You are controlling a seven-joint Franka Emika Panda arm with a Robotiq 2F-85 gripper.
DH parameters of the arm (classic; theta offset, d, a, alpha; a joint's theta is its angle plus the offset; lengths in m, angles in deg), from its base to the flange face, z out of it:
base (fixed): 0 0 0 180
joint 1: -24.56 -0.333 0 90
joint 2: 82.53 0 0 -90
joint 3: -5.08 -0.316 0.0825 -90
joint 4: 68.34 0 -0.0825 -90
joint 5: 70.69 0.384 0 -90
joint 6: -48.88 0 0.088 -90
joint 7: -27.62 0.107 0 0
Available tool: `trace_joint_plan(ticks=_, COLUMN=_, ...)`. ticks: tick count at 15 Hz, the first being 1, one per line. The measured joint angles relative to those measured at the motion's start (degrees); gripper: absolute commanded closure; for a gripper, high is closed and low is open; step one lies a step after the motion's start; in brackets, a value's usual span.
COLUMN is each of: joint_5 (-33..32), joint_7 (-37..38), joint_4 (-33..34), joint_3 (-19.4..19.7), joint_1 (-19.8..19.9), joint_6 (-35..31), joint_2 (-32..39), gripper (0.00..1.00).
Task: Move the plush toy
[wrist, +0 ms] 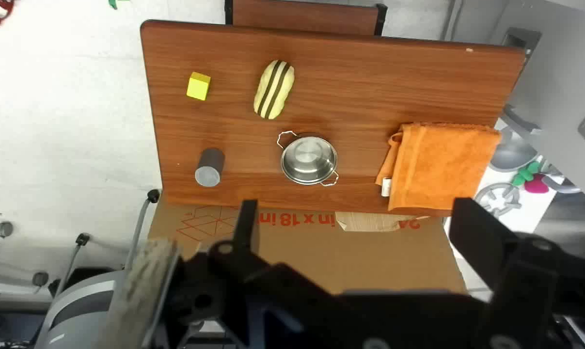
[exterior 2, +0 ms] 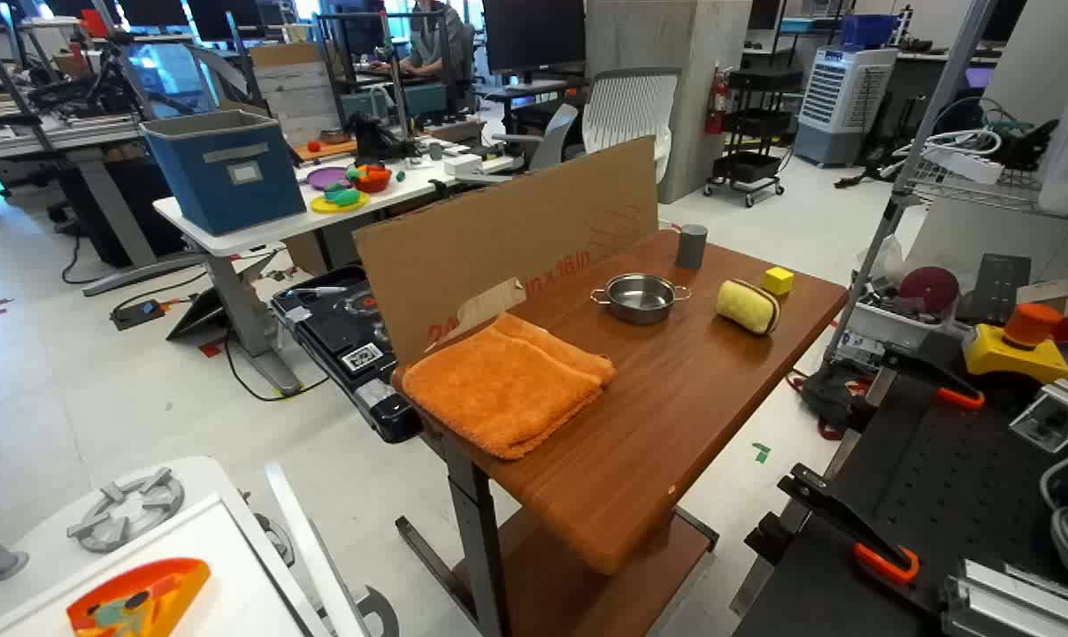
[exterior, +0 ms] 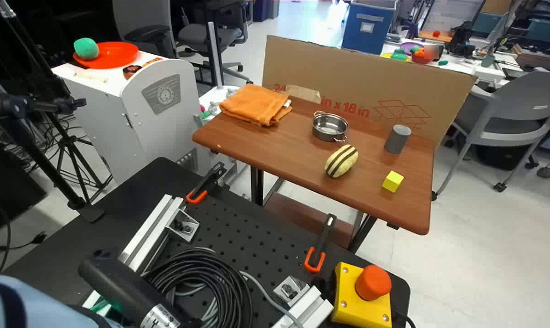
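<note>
The plush toy is a pale yellow oval with dark stripes, lying on the brown table. It shows in both exterior views (exterior: 341,161) (exterior 2: 748,307) and in the upper middle of the wrist view (wrist: 274,89). My gripper (wrist: 355,202) shows at the bottom of the wrist view, its two black fingers wide apart with nothing between them. It is high above the table, apart from the toy. In the wrist view the cardboard shows between and beyond the fingers. The gripper is not in view in either exterior view.
A metal bowl (wrist: 309,160) stands beside the toy. A yellow block (wrist: 198,86), a grey cylinder (wrist: 210,167) and a folded orange cloth (wrist: 442,165) also rest on the table (wrist: 360,87). A cardboard panel (exterior: 347,77) stands along one long edge.
</note>
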Motion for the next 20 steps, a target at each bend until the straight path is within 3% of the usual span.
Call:
trace_joint_plan(ticks=14, joint_5=-0.09, joint_7=0.23, joint_4=-0.08, joint_3=-0.1, joint_1=0.0, joint_6=-0.01, joint_2=0.42, gripper=0.0)
trace_joint_plan(ticks=20, joint_5=-0.25, joint_7=1.82, joint_4=-0.39, joint_3=-0.21, joint_1=0.22, joint_6=-5.11, joint_2=8.53, gripper=0.0)
